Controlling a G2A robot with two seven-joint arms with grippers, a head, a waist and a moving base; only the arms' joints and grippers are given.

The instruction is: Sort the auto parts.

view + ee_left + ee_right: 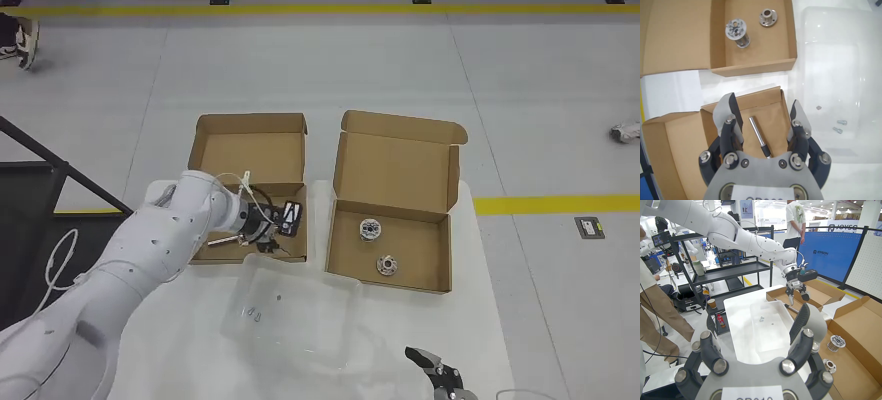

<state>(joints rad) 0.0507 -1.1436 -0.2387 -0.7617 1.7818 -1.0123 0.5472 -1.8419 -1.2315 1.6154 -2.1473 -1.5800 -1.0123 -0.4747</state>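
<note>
I've got the white table (480, 300) w/ two open cardboard boxes: left box (250, 150) at 11 o'clock of the clear tray (300, 310), right box (395, 165) at 1 o'clock. L gripper (763, 101) hangs over left box, jaws wide, nothing held. R gripper (757, 313) sits 5 o'clock off tray, jaws wide. Steel rod (756, 128) lies on left box floor under L gripper. Two metal hubs (371, 228) in right box, two screws (840, 126) in tray.

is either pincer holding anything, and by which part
Nothing is held. The left pincer is open above the metal rod lying in the cardboard box, and the right pincer is open and empty.
</note>
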